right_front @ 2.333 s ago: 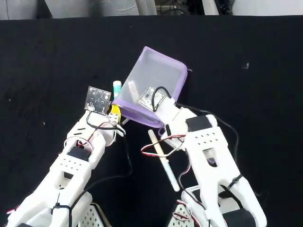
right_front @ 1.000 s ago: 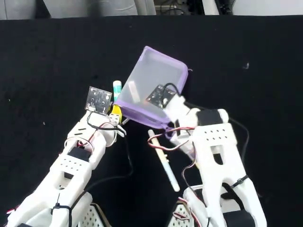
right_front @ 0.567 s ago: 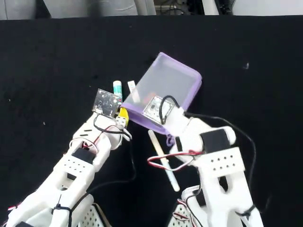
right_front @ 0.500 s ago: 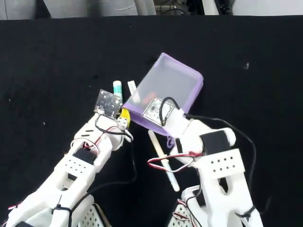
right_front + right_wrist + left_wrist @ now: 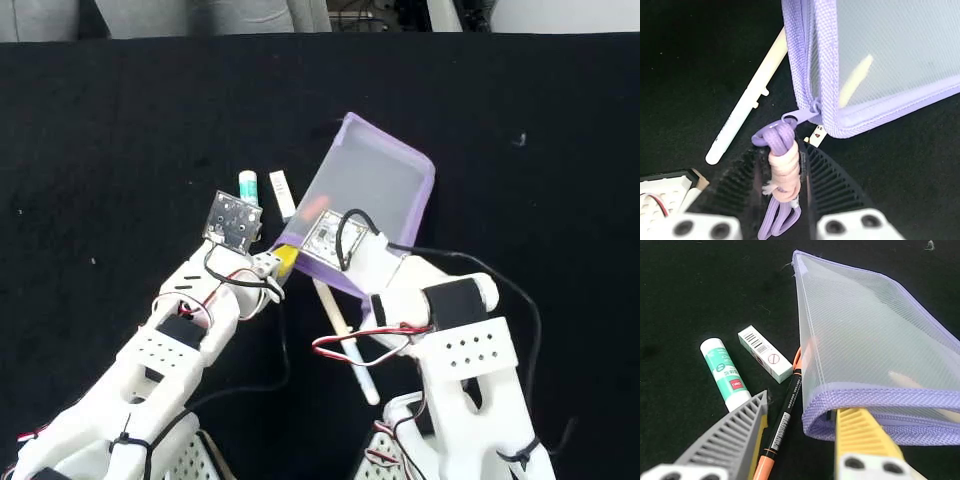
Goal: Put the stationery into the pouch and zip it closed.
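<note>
We see the pouch (image 5: 375, 205) swung toward centre-right of frame, right gripper (image 5: 784, 155) clamped on the zip cord (image 5: 781, 150), left gripper (image 5: 805, 405) shifted to its lower corner, jaws wide apart and empty.

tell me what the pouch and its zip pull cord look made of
Pouch: translucent panel with a fine ribbed mesh look, likely plastic mesh or vinyl; the pale pen shows through it. Its purple edging has a coarse weave, so probably fabric tape. Pull cord: purple braided textile, matte, with a pinkish band wrapped round it, perhaps tape or thread.
</note>
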